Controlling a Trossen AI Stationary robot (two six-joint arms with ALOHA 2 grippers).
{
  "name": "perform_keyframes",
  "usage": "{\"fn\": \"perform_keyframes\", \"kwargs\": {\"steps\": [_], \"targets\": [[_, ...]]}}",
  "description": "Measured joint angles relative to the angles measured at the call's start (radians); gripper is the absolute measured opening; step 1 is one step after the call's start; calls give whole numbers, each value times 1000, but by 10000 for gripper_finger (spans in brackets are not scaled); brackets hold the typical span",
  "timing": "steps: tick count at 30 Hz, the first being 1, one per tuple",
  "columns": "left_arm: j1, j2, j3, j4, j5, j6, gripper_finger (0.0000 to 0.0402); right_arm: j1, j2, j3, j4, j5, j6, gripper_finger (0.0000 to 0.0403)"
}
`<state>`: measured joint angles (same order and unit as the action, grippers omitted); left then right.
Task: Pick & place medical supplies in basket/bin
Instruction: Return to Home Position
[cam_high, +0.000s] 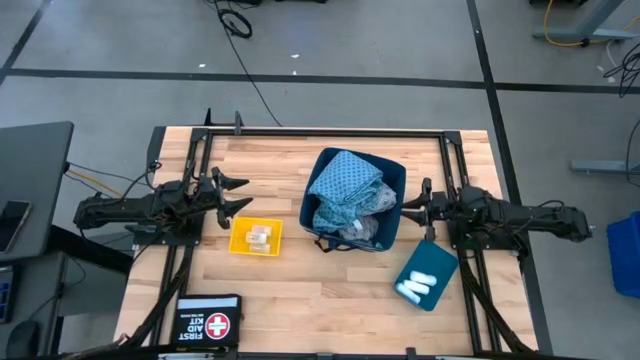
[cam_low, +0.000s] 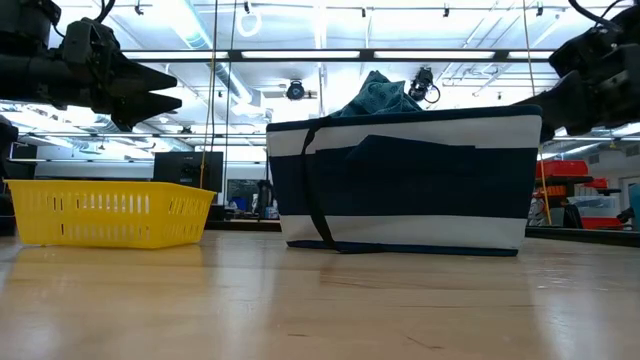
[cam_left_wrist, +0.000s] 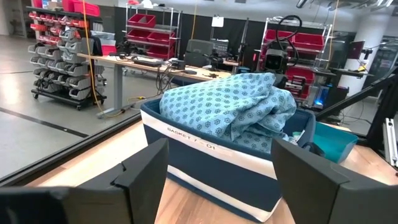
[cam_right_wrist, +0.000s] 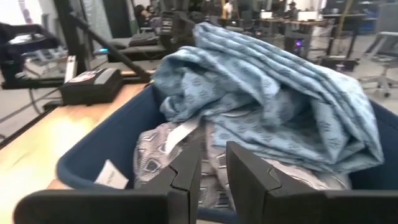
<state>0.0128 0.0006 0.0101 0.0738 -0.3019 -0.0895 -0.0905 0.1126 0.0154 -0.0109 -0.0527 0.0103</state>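
A navy basket (cam_high: 396, 178) with a white band (cam_low: 400, 225) stands mid-table. The teal-blue patterned garment (cam_high: 345, 178) is heaped in it, on top of the grey-blue garment (cam_right_wrist: 158, 158), whose pale strap (cam_right_wrist: 180, 134) shows. Pale packets (cam_high: 260, 237) lie in a yellow tray (cam_high: 240, 243). White rolls (cam_high: 417, 287) lie in a teal bin (cam_high: 440, 262). My left gripper (cam_high: 238, 195) hovers wide open left of the basket. My right gripper (cam_high: 412, 206) hovers at the basket's right rim, its fingers (cam_right_wrist: 186, 171) a narrow gap apart, holding nothing.
A black first aid kit (cam_high: 208, 322) lies at the table's near edge, left of centre. The yellow tray sits just to the near side of my left gripper's fingertips. Bare wood stretches along the near side in front of the basket, and a black frame rail (cam_high: 320, 131) runs along the far edge.
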Motion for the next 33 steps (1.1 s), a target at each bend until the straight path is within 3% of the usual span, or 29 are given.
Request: {"fn": "perform_keyframes", "kwargs": {"steps": [14, 24, 33], "targets": [[0, 0, 1, -4, 0, 0, 270, 126, -1, 0, 7, -30, 28, 82], [0, 0, 1, -5, 4, -1, 270, 126, -1, 0, 7, -29, 27, 82], [0, 0, 1, -13, 75, 0, 270, 127, -1, 0, 7, -29, 53, 82]]}}
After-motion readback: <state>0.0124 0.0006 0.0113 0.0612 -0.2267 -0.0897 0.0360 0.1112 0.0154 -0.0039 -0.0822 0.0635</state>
